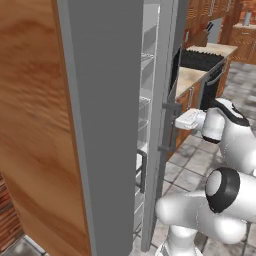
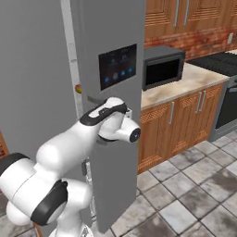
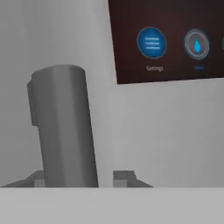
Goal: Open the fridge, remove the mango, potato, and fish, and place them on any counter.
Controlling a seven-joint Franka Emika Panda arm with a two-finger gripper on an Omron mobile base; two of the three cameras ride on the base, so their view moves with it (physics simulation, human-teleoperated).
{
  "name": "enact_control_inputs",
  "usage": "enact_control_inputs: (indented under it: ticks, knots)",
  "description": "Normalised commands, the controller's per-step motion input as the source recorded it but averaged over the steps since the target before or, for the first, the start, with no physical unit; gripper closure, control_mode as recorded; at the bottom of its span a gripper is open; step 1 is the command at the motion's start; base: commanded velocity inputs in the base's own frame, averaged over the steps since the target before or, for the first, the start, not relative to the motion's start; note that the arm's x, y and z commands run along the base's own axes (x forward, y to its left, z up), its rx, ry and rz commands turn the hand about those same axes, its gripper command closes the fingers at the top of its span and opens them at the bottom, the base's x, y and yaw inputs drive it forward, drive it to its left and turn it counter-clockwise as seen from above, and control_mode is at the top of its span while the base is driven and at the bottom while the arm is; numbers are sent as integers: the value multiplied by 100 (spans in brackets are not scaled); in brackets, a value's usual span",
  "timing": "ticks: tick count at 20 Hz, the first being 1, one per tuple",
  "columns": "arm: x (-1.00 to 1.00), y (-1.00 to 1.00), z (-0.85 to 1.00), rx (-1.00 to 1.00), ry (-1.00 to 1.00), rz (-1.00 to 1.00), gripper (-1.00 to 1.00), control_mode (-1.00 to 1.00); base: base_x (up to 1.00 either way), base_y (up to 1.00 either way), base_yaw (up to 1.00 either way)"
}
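Fingers (image 3: 83, 179) are closed on the handle (image 3: 63, 127) of the fridge (image 2: 111, 152) door beside its panel (image 3: 166, 39); judged best: pull along the hinge arc, grip kept square.

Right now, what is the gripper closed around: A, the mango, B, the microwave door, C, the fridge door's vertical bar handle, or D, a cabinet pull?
C: in the hand view the gripper has its fingertips on either side of the grey bar handle of the fridge, just below the dark touch panel.
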Motion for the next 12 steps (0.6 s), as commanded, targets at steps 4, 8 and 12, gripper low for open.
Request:
enact_control_inputs:
  ticks: [4, 8, 12]
  knots:
    - [-13, -100, 13, 15, 0, 0, 100, -100, 0, 0, 0]
    - [0, -100, 16, 16, 0, 0, 100, -100, 0, 0, 0]
    - [4, -100, 17, 14, 0, 0, 100, -100, 0, 0, 0]
